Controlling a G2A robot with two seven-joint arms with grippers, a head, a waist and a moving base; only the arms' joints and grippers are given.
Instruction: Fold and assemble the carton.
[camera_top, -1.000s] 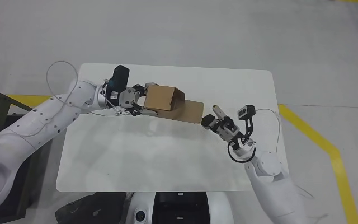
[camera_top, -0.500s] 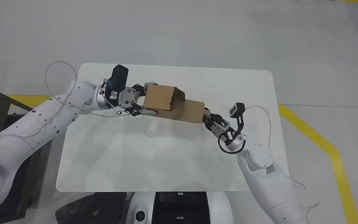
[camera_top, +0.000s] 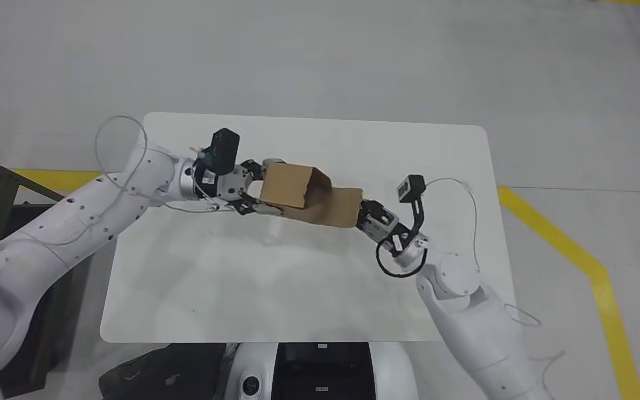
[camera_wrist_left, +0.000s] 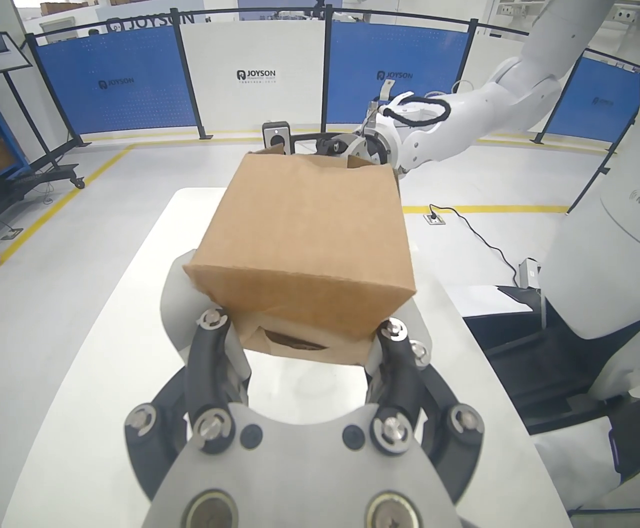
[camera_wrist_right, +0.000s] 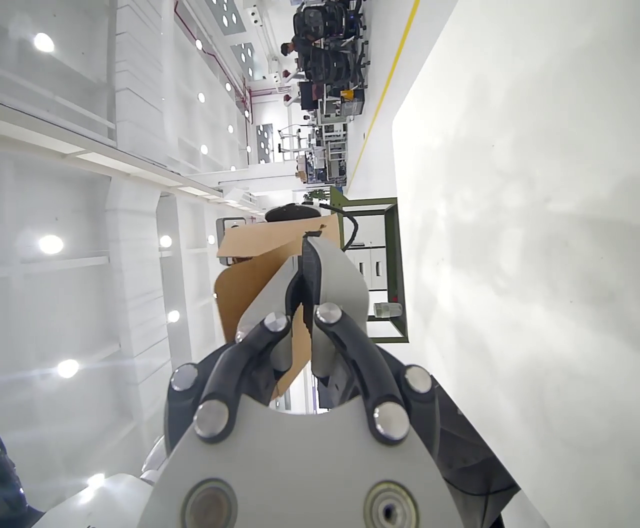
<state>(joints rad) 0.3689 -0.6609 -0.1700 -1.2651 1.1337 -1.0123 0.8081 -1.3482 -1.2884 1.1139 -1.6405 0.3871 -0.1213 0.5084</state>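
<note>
Right arm slid in from the right side of the top view and closed the gap, so the right gripper (camera_top: 366, 213) went from hanging just off the flap to sitting right on its edge, while the left side dipped a touch with the box. From the top, the carton (camera_top: 296, 184) sat mid-frame over the table (camera_top: 300, 290), with the left gripper (camera_top: 258, 188) clamped around its left end and the loose flap (camera_top: 342, 204) trailing toward the lower right. In the left wrist view, the brown box filled the centre, fingers spread wide and pressed against both of its sides, with a half-tucked end panel sagging between them. In the right wrist view, the jaws were pinched nearly together on a thin sheet of cardboard near the middle of the frame. My worry: with both arms hanging onto the same box, any pull that isn't coordinated could tear or crease that flap, or yank the carton out of the left grip, since it looked squeezed only at one end. It might also fold off its score line.
</note>
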